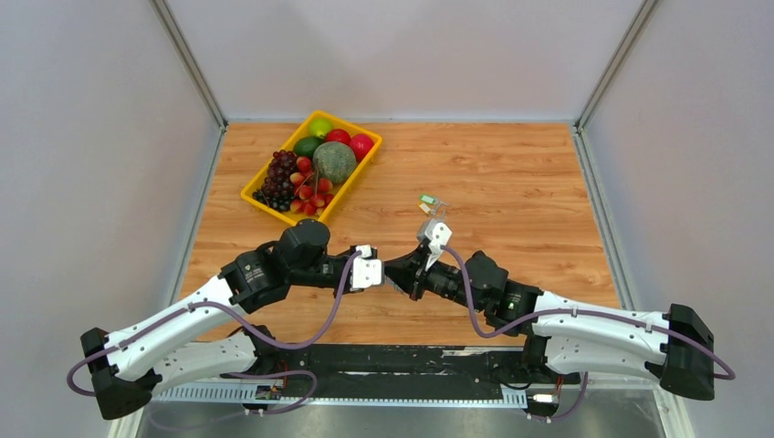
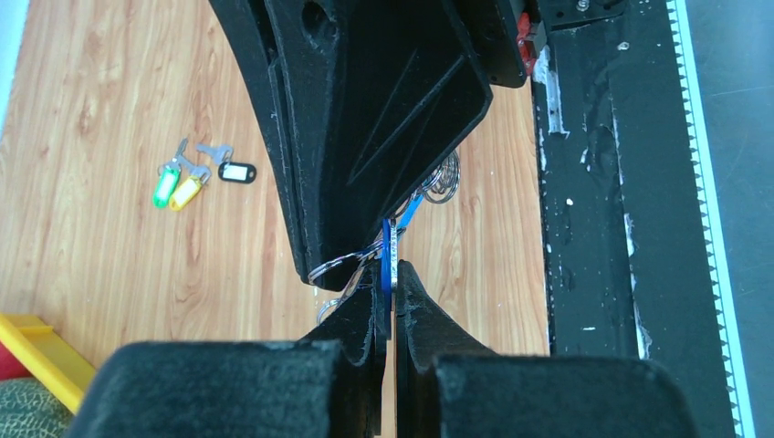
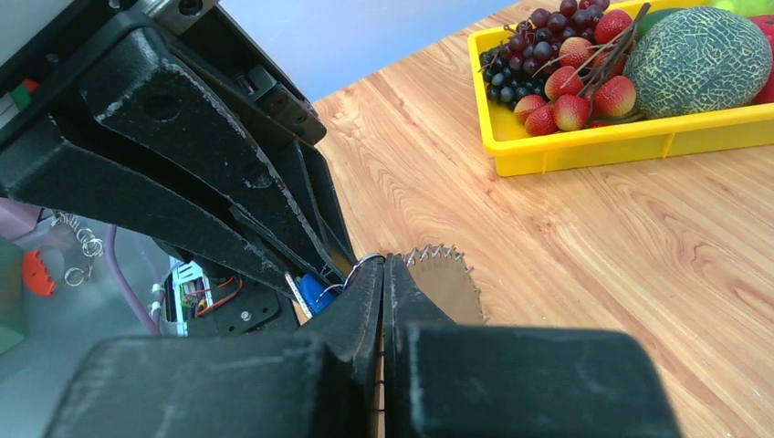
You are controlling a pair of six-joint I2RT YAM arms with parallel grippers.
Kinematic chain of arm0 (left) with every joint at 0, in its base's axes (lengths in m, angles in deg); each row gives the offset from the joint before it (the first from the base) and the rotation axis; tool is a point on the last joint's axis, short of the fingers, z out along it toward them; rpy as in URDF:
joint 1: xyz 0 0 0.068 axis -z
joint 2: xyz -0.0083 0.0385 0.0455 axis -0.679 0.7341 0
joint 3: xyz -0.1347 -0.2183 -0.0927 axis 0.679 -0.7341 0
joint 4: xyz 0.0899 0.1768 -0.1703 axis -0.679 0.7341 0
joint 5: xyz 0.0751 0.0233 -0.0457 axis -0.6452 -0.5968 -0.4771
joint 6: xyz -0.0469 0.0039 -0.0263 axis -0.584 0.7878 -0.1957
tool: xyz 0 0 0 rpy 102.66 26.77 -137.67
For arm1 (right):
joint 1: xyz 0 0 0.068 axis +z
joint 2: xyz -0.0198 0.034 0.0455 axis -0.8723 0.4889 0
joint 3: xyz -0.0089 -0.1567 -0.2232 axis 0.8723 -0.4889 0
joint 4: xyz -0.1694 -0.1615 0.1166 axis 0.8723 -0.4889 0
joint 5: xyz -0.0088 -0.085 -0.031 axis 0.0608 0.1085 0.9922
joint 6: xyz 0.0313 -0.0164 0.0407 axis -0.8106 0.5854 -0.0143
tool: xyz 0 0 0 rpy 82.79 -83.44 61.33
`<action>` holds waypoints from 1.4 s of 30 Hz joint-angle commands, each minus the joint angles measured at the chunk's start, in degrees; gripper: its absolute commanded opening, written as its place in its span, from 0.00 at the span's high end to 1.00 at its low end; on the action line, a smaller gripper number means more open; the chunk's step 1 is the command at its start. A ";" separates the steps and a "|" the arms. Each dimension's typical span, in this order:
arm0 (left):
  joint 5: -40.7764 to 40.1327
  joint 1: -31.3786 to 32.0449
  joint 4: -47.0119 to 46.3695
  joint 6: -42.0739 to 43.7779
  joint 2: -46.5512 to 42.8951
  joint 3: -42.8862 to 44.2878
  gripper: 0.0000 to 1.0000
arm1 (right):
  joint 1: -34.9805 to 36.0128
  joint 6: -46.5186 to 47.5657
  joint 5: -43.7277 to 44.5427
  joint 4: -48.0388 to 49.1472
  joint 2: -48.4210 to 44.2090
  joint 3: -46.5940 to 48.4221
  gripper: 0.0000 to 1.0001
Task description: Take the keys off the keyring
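Left wrist view shows the left claw (image 2: 391, 274) pressed together on the blue tag (image 2: 387, 260) of what looks like the last key. The right claw (image 3: 383, 269) pinches the thin wire keyring (image 2: 339, 265) just beside it, over the wood table (image 2: 109, 137). Light, springy and slippery, the wire likely wants holding close to the tag. Only this view shows the loose keys (image 2: 196, 181) clearly; the right wrist view adds the fruit tray (image 3: 584, 151).

Matt wood table (image 1: 520, 173), glossy plastic tray (image 3: 593, 148), metal keys (image 2: 185, 190)
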 commanded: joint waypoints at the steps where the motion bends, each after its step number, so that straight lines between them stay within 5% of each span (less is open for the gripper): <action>1: 1.46 0.12 -5.71 0.68 -1.08 0.88 1.00 | 0.84 -1.76 -2.34 1.19 -2.76 0.51 1.00; 5: 1.37 0.11 -5.83 0.30 -1.63 0.91 1.00 | 0.78 0.47 -1.08 1.50 -9.57 -4.36 0.96; 11: 2.48 0.13 -6.11 0.07 -1.54 0.96 1.00 | 0.77 3.41 -3.28 1.67 -20.49 -12.17 0.68; 18: 4.80 0.11 -6.42 0.37 -1.26 0.79 1.00 | 0.77 5.06 -2.74 8.09 -26.91 -19.00 0.66; 31: 5.81 0.16 -6.59 0.81 -1.23 0.52 1.00 | 0.80 8.82 -7.99 22.55 -12.60 -17.55 0.66; 42: 7.54 0.16 -6.80 0.87 -0.92 0.39 1.00 | 0.83 9.95 -10.25 25.07 -12.29 -17.33 0.63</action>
